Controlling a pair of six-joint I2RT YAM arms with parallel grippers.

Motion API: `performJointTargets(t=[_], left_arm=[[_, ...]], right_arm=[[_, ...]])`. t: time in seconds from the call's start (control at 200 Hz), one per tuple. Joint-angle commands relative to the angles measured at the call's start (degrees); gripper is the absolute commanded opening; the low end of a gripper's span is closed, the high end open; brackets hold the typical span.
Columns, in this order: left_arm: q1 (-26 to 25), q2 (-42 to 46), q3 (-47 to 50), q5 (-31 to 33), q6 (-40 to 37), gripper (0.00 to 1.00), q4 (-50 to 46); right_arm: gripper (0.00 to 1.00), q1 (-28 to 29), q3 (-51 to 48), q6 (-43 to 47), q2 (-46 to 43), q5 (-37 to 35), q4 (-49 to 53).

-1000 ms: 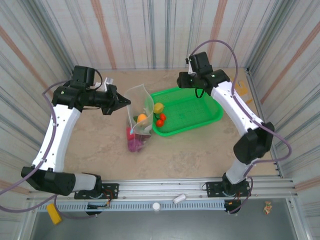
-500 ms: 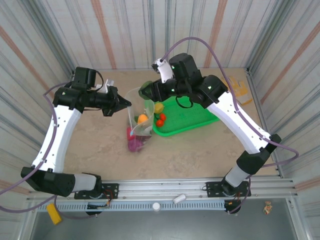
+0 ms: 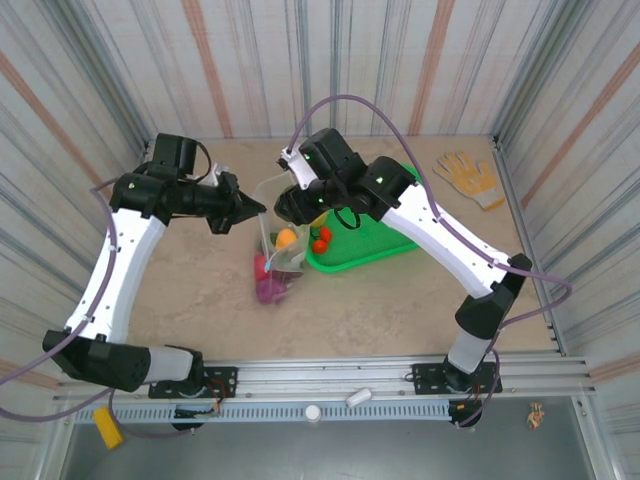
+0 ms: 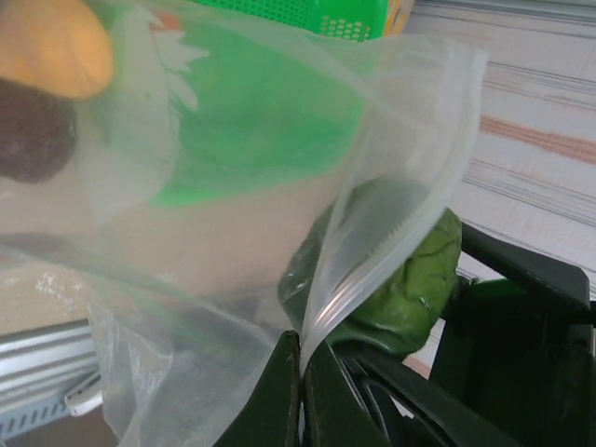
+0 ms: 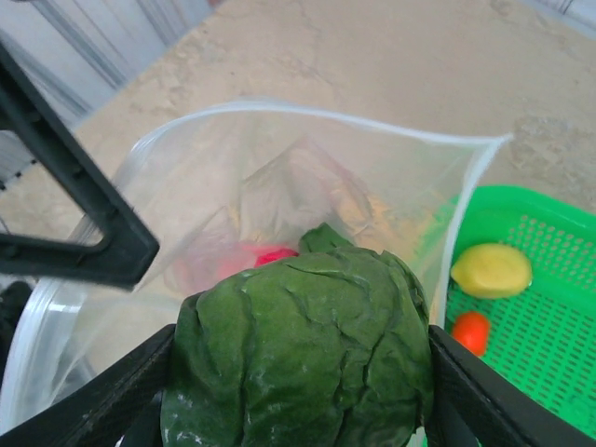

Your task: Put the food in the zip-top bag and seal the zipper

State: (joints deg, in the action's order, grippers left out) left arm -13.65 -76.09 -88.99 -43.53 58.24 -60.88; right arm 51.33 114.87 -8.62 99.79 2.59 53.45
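Bright, even light falls from above in the overhead view, and the arms (image 3: 110, 260) cast only faint, soft shadows on the pale surface (image 3: 200, 290). The striped walls (image 3: 60, 100) lean outward toward the corners, a wide-angle bend. At the left wrist the bag (image 4: 233, 140) sits too close and looks hazy, with a white glare streak down its fold, and the orange piece (image 4: 51, 47) is a blur. At the right wrist the green vegetable (image 5: 298, 363) is crisp with a slight sheen, and the tray (image 5: 549, 354) is a little softer.
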Motion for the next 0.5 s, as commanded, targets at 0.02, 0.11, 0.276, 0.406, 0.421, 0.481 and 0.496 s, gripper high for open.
performJointTargets(t=[0.02,0.11,0.276,0.406,0.421,0.481,0.496], left_arm=[[-1.3,-0.3,0.2,0.4,6.8,0.00,-0.9],[-1.7,-0.3,-0.9,2.5,10.0,0.00,-2.6],[-1.9,-0.8,-2.6,4.2,14.3,0.00,-4.8],[-2.0,-1.5,-6.3,6.0,16.6,0.00,-5.8],[-2.0,-1.6,-6.8,6.4,16.8,0.00,-6.2],[-1.9,-1.9,-8.5,7.8,17.1,0.00,-6.9],[-1.8,-1.9,-8.9,7.9,17.2,0.00,-7.0]], right_arm=[[0.66,1.0,2.1,2.3,1.9,-2.0,2.2],[0.76,1.4,3.7,2.3,2.9,-4.2,3.4],[0.83,1.1,4.0,2.0,-0.5,-5.1,1.9],[0.84,0.4,2.9,0.7,-4.2,-6.7,-0.3],[0.84,0.2,2.6,0.5,-4.7,-7.1,-0.7],[0.84,-0.6,0.7,-0.4,-6.8,-8.3,-2.6],[0.84,-0.8,0.0,-0.5,-7.4,-8.8,-3.3]])
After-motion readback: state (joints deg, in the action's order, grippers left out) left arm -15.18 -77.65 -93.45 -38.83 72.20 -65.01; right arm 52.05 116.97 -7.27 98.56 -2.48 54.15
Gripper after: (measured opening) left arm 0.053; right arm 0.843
